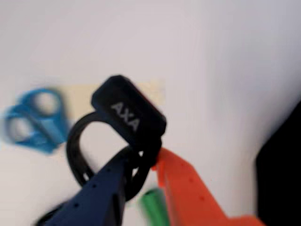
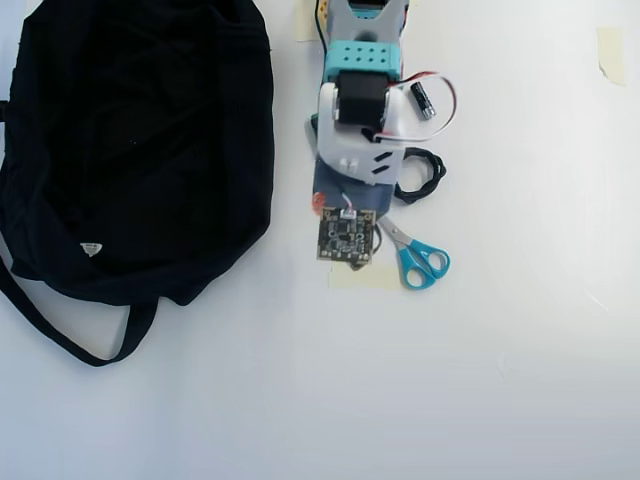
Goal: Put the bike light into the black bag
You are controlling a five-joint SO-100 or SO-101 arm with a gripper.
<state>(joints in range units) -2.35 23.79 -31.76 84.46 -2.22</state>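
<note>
In the wrist view the bike light (image 1: pixel 127 110), a small black block marked AXA with a round rubber strap loop, is pinched at its lower end by my gripper (image 1: pixel 143 157). The dark blue finger (image 1: pixel 101 193) is on the left and the orange finger (image 1: pixel 188 188) on the right, both shut on the light. The black bag (image 1: pixel 282 174) shows at the right edge. In the overhead view the black bag (image 2: pixel 130 140) fills the upper left. The arm (image 2: pixel 360 130) stands just right of it and hides the gripper and the light.
Blue scissors (image 2: pixel 420 260) lie right of the arm on a pale yellow note (image 2: pixel 365 277), blurred in the wrist view (image 1: pixel 35 122). A coiled black cable (image 2: pixel 422 175) and a short black battery (image 2: pixel 423 98) lie near the arm. The bag's strap (image 2: pixel 90 345) loops out below the bag.
</note>
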